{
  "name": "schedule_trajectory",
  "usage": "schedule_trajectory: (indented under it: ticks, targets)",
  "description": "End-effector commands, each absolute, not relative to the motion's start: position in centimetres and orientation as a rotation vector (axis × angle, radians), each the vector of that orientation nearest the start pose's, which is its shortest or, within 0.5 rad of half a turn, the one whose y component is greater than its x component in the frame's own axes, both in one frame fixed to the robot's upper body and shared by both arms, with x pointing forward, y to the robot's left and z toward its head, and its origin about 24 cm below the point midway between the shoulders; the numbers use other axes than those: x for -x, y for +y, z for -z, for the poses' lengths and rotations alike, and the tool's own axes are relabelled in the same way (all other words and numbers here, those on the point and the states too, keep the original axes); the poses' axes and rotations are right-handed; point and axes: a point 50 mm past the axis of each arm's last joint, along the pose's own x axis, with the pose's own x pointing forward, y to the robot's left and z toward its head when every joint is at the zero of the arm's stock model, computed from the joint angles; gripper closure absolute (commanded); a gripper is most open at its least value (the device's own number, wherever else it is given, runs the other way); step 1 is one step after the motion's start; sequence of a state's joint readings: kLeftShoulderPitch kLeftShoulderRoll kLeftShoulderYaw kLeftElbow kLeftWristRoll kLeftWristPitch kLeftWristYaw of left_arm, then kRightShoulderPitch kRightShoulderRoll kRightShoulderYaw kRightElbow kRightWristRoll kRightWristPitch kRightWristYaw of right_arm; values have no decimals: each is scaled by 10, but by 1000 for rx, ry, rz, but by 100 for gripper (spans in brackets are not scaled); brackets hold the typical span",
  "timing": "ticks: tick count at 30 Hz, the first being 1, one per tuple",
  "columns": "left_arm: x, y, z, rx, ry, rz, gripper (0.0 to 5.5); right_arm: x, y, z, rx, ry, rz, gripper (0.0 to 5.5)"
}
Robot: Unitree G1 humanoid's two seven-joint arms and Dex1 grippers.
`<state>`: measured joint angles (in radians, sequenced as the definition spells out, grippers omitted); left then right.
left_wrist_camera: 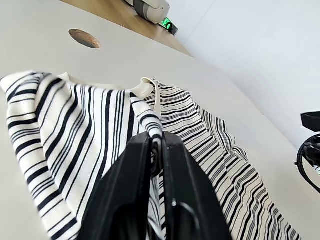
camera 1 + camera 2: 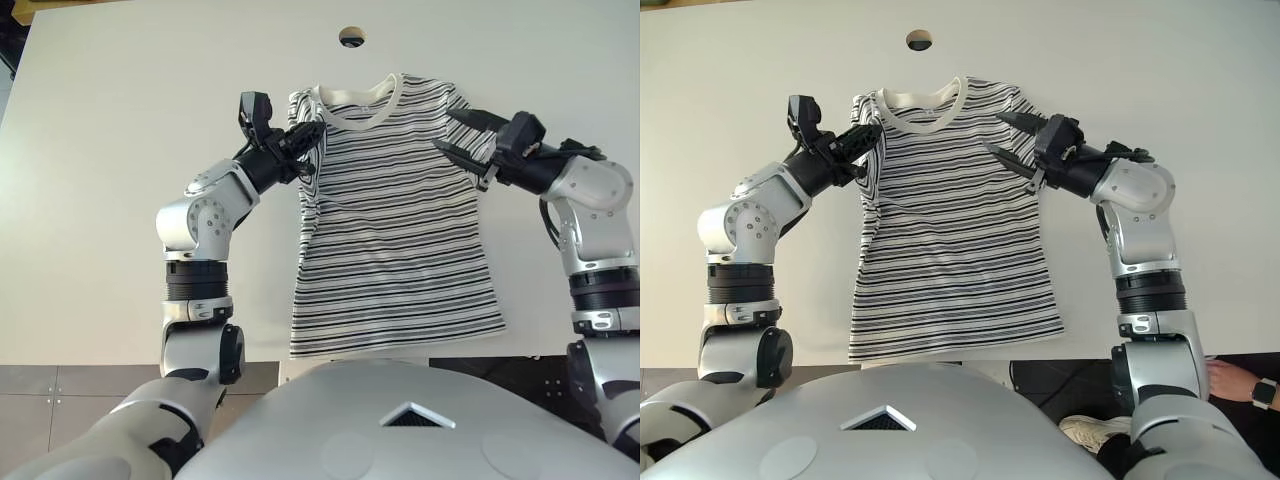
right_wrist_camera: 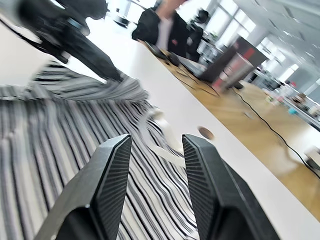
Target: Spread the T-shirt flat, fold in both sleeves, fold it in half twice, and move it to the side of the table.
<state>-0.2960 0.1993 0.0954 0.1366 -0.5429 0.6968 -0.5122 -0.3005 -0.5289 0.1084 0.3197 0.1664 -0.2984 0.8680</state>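
A black-and-white striped T-shirt (image 2: 395, 230) lies on the white table (image 2: 110, 200), its collar (image 2: 358, 98) at the far end and its hem by the near edge. My left gripper (image 2: 312, 135) is shut on the fabric at the shirt's left shoulder, where the left side is bunched and turned inward. In the left wrist view the dark fingers (image 1: 135, 180) pinch a striped fold. My right gripper (image 2: 442, 128) is open above the right shoulder and sleeve area, and in the right wrist view its two fingers (image 3: 112, 170) stand apart over the stripes with nothing between them.
A small round hole (image 2: 351, 37) sits in the tabletop beyond the collar. Bare table stretches to the left of the shirt and to its right (image 2: 560, 80). The hem reaches the table's near edge (image 2: 100, 362).
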Motion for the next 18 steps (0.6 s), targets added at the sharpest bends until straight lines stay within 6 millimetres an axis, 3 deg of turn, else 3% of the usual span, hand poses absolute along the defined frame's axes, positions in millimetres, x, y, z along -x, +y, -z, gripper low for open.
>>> schedule_trajectory:
  ticks: [1,11,18]
  targets:
    - [-295,144,-53,457,406,620,442,-311,-215,-86,445,-13,-761,364]
    - [-292,143,-56,469,373,648,310,-341,-242,-57,389,259,-555,364]
    - [-289,143,-57,441,351,649,310,-338,-247,-28,378,451,-515,364]
